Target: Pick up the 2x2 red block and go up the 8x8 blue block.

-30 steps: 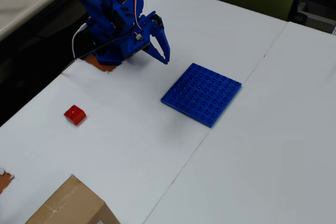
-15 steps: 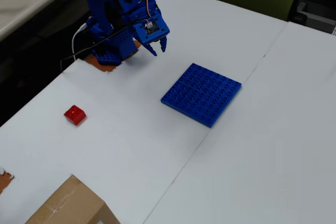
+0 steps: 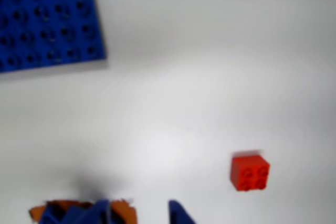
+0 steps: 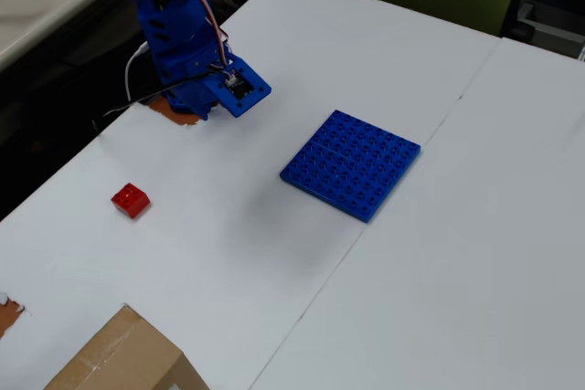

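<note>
A small bright red plastic brick with four studs (image 4: 130, 199) is seen lying flat on the white bench (image 4: 219, 253) in the overhead view, toward the left side, with nothing touching it. A large flat square blue plastic baseplate with a grid of studs (image 4: 351, 164) lies well apart from it, to the right and slightly further up in that view, beside a seam where two white bench panels meet. The blue plastic robot arm (image 4: 183, 38) is folded up over its base at the upper left edge of the bench, with white and red wires running along it and a small circuit board visible on the wrist block; the fingers cannot be made out from above. In the wrist view, which is somewhat blurred, the red brick (image 3: 250, 172) is shown at the lower right and a corner of the blue baseplate (image 3: 47, 19) at the upper left, with bare white bench between them. Only blue tips of the fingers (image 3: 180, 215) enter along the bottom edge of the wrist view, next to an orange-brown patch (image 3: 126, 212), with a clear gap between them; nothing is seen held between them. A brown cardboard box (image 4: 123, 358) is seen at the bottom left corner of the overhead view.
</note>
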`<state>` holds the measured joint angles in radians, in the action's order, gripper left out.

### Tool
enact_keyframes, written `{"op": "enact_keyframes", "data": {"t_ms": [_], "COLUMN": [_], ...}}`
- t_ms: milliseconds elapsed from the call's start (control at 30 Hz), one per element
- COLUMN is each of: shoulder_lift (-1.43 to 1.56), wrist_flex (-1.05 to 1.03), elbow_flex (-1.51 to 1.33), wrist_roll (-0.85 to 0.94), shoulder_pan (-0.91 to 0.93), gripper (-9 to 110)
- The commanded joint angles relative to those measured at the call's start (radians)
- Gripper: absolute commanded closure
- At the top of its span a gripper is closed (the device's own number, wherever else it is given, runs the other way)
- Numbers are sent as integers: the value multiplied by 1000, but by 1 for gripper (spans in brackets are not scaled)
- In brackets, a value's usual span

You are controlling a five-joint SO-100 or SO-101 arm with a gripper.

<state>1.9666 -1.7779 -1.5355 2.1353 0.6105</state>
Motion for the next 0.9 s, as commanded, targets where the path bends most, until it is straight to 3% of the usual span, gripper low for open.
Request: {"op": "enact_keyframes", "data": {"t_ms": [0, 267, 867], "shoulder_lift": [-25, -121, -345], "wrist_flex": [-3, 91, 322], "elbow_flex": [40, 23, 41], "wrist_roll": [184, 532, 736], "shoulder_pan": [110, 362, 601], "gripper": [85, 85, 76]}}
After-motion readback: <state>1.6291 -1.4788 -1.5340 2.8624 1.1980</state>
